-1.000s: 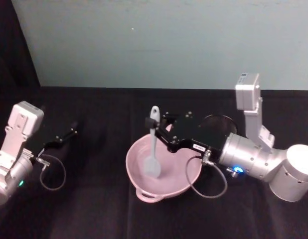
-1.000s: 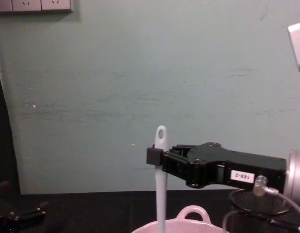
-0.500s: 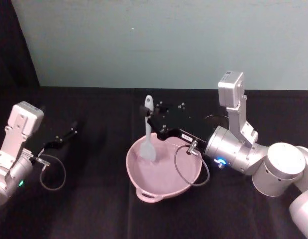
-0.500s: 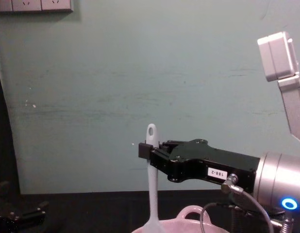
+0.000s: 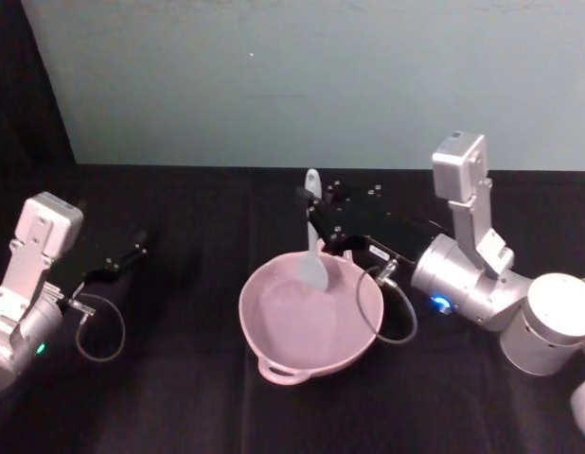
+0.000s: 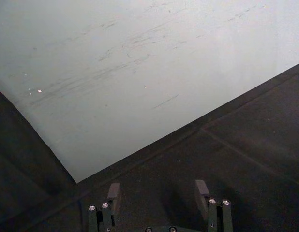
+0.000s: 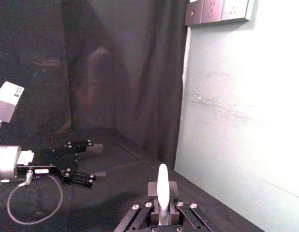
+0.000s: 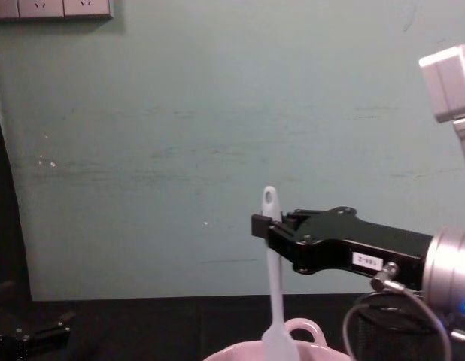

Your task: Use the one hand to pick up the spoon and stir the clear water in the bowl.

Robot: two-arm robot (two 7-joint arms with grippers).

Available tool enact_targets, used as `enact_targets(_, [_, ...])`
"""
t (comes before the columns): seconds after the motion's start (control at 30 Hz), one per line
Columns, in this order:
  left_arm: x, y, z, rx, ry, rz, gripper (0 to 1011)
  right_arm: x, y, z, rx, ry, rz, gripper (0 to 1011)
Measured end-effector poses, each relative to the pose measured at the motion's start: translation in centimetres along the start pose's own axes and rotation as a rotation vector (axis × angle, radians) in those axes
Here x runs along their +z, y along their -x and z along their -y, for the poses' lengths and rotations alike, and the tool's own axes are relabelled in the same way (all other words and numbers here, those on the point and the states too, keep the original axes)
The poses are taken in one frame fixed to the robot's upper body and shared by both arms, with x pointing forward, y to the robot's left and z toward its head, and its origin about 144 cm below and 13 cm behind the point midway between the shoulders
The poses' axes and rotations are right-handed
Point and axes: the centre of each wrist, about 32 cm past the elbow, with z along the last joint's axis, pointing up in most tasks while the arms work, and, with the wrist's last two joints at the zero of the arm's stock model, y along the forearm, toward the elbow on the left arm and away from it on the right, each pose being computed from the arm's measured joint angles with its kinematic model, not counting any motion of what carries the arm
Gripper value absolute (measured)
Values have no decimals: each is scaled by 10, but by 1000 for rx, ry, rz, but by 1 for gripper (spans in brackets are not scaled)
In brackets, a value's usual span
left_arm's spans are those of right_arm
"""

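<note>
My right gripper (image 5: 311, 210) is shut on the upper handle of the white spoon (image 5: 313, 248), holding it upright over the pink bowl (image 5: 252, 326). The spoon's flat head hangs inside the bowl near its far wall. In the chest view the spoon (image 8: 272, 278) drops from the right gripper (image 8: 262, 224) down to the bowl's rim (image 8: 236, 352), beside the arched loop handle (image 8: 303, 328). The right wrist view shows the spoon's handle tip (image 7: 162, 182) standing between the fingers. My left gripper (image 5: 132, 253) rests parked at the far left, open (image 6: 157, 193).
Black cloth covers the table (image 5: 179, 397), with a pale teal wall (image 5: 274, 76) behind it. A grey cable (image 5: 392, 312) loops from my right wrist over the bowl's right rim. A black mesh cup (image 8: 390, 331) stands behind the bowl on the right.
The right gripper carried the spoon toward the bowl's back left, then swung it right. The spoon head has moved from the bowl's middle to its far side. The left arm stayed still.
</note>
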Motion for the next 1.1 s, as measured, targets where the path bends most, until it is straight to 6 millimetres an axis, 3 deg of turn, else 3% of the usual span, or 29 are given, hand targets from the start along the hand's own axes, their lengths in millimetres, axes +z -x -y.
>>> enact_targets(0.37, [0, 0, 0, 0, 0, 0, 1005, 6, 2, 31, -3, 15, 13, 116])
enact_targets(0.57, [0, 0, 0, 0, 0, 0, 1005, 7, 11, 37, 47, 6, -16, 116])
enact_targets(0.83, [0, 0, 0, 0, 0, 0, 1005, 1, 29, 23, 138, -13, -65, 116])
enact_targets(1.1, [0, 0, 0, 0, 0, 0, 1005, -9, 29, -1, 128, -45, -88, 116])
